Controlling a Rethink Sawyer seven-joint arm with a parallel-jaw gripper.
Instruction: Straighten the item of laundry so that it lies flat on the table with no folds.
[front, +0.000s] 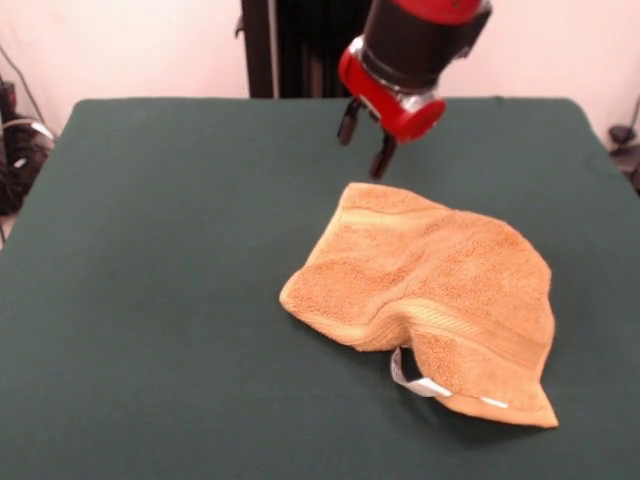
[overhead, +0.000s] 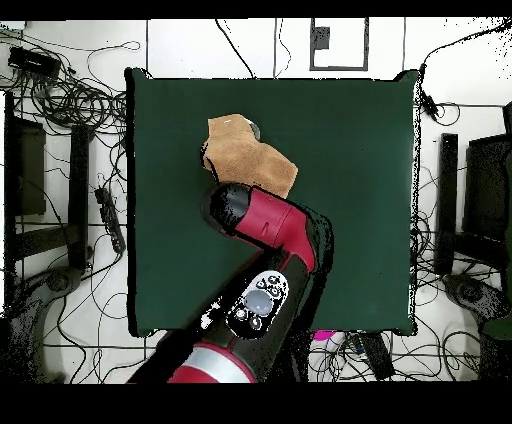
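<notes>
The small orange-tan terry-cloth hand towel (front: 430, 300) lies rumpled on the large table covered in dark green felt-like cloth (front: 160, 280), in the right half of the front view and nearer the camera than the pedestal side. It is not flat: a thick fold runs across its near-left part, one woven border band curves over a raised hump, and the near-right corner tapers to a point. A small white care tag (front: 412, 381) loops out from under the near edge onto the green cloth. The red and black arm comes down from the top of the front view; its black two-fingered gripper (front: 365, 139) hangs just above the towel's far-left corner, clear of the fabric, with the fingers parted and nothing between them. In the overhead view the towel (overhead: 245, 155) sits in the upper-left part of the table (overhead: 360, 150), and the arm's red and black wrist (overhead: 232, 208) overlaps its lower edge, hiding the fingers there. Cables (overhead: 60, 95) lie on the floor round the table.
</notes>
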